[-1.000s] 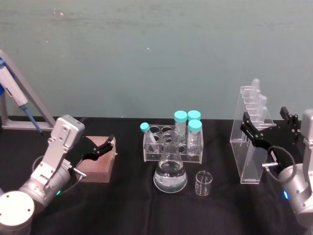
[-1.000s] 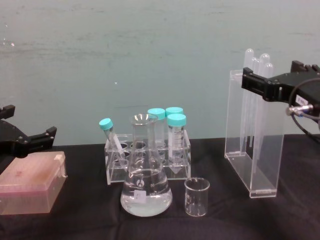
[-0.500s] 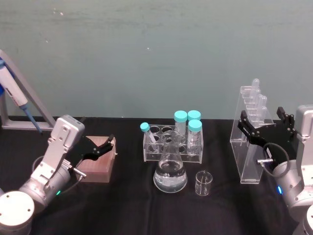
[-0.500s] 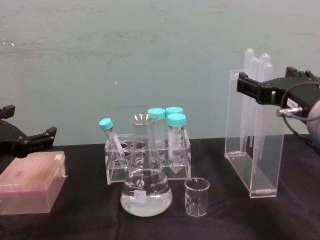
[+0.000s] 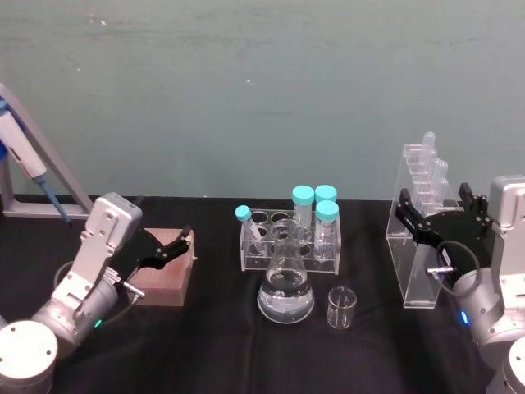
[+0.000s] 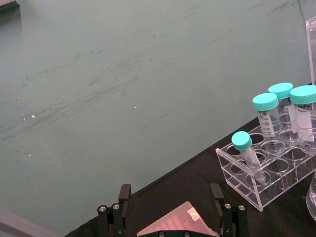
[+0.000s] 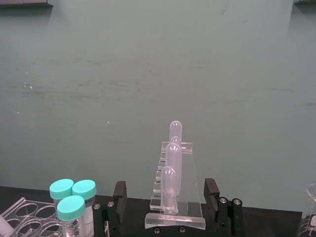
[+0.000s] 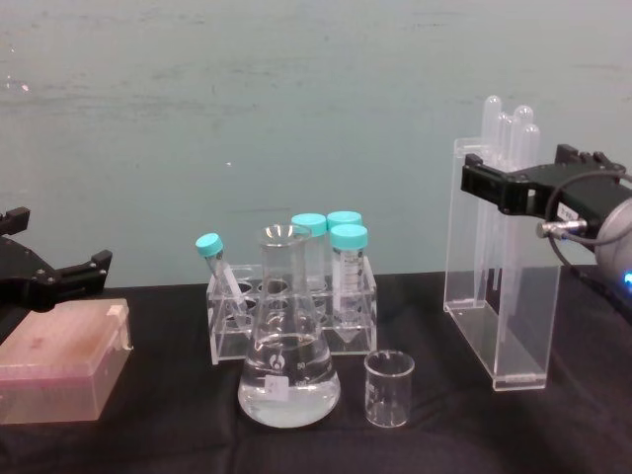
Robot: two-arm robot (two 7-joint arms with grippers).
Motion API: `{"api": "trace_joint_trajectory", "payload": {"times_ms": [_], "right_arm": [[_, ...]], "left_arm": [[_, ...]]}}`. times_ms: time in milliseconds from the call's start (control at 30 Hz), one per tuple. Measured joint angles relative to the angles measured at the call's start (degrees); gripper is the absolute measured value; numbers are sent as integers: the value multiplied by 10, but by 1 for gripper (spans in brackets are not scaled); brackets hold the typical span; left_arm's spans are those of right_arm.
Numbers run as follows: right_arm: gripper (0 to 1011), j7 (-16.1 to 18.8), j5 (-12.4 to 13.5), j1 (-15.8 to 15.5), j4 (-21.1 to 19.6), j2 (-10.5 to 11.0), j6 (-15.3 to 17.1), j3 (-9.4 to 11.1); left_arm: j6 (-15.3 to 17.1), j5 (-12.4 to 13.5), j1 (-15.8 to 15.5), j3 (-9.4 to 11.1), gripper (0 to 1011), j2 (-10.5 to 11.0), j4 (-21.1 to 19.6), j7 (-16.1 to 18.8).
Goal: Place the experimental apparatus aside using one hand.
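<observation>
Head view: pipette stand (image 5: 420, 246) upright, right of tube rack (image 5: 289, 242). Right gripper (image 5: 432, 207) at its upper part, fingers spread either side, apparently lined up for a grasp. Conical flask (image 5: 285, 289) and beaker (image 5: 341, 308) just in front of rack.

Left wrist view: left gripper (image 6: 170, 192) parted over pink box (image 6: 177, 224), left of rack, idle.

Right wrist view: stand centred between fingers (image 7: 120, 197), gaps both sides.

Chest view: stand base flat on black table (image 8: 148, 444), not yet lifted.

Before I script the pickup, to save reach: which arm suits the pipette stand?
Right. The right gripper is open astride the pipette stand; the left gripper hovers over the pink box across the table.
</observation>
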Motion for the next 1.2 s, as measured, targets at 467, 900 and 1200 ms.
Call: {"api": "trace_joint_trajectory", "payload": {"times_ms": [467,900,1200], "right_arm": [[1003,14,-14,3,11,-19,5,16],[1003,21,-32,6,19,-36,4,30],[1003,30,-44,9,26,-47,2,39]], "left_arm": [[0,0,0,0,1000,0,0,0],[0,0,0,0,1000,0,0,0],[0,0,0,0,1000,0,0,0]]}}
